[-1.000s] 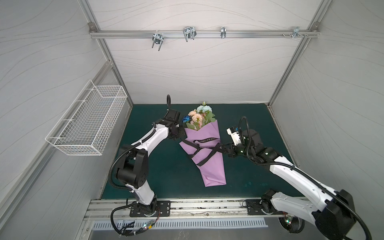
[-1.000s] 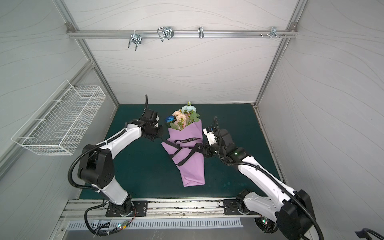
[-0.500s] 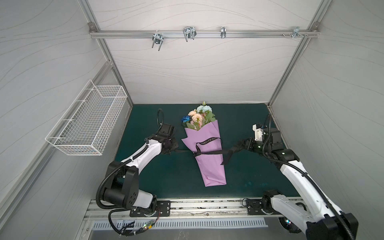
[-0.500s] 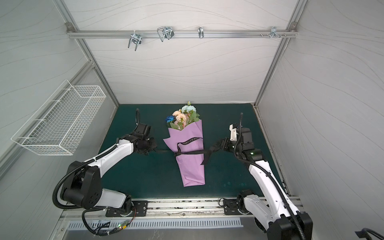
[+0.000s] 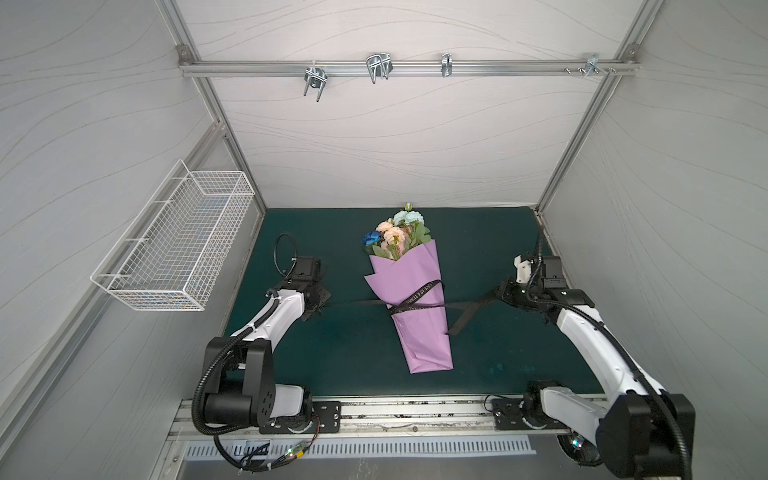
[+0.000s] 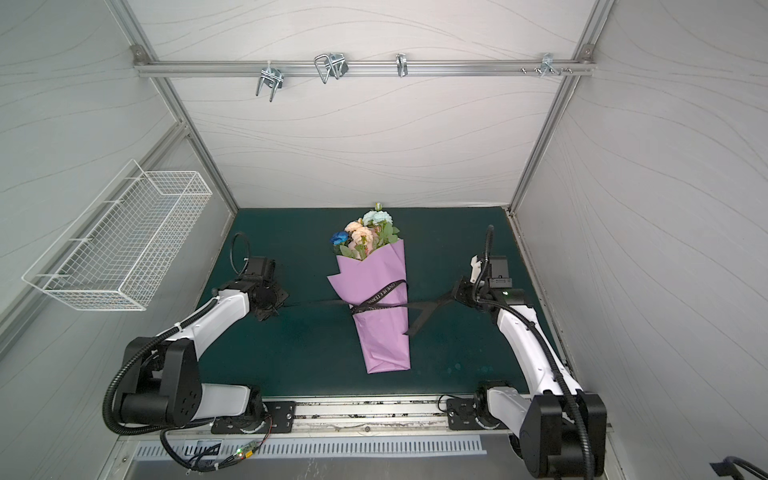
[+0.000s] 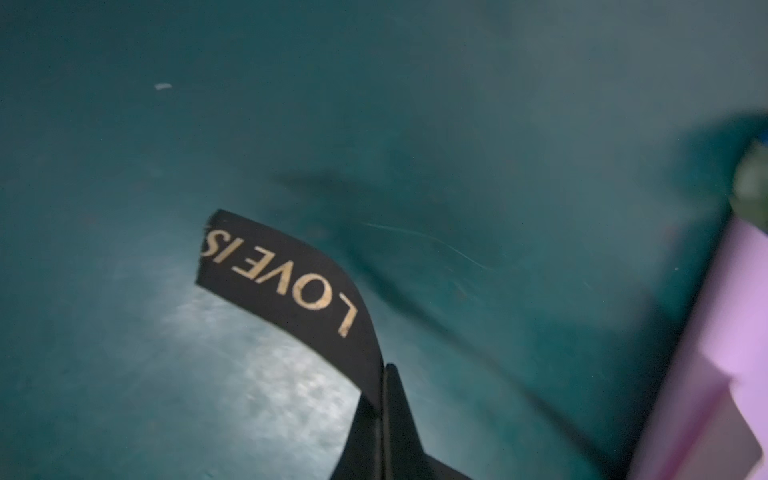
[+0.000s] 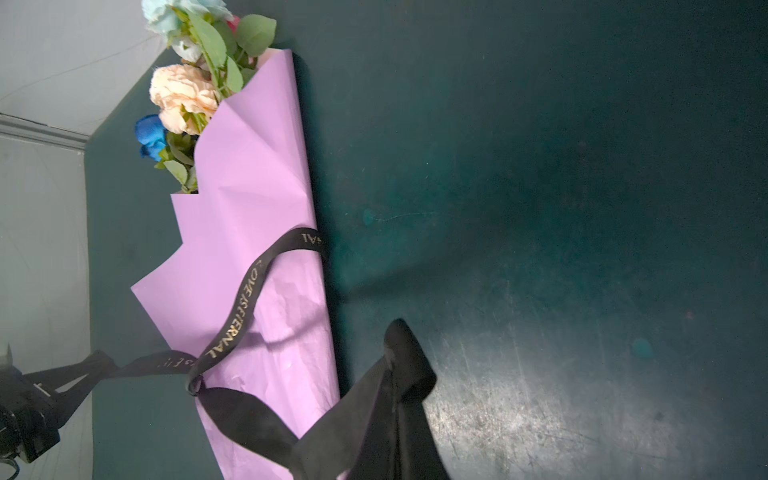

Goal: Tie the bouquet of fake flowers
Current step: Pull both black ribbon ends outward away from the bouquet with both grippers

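Your dark green mat holds one thing: the bouquet of fake flowers, lying flat in purple paper with a black ribbon around it.

The only words to read are gold letters on the black ribbon. In the left wrist view, its loose end says "LOVE IS", seen upside down. In the right wrist view, the part that runs across the lilac paper around the bouquet of fake flowers says "LOVE IS ETERNAL", with "AL" again at the fold, and in both top views the same gold letters show but are too small to read fully.
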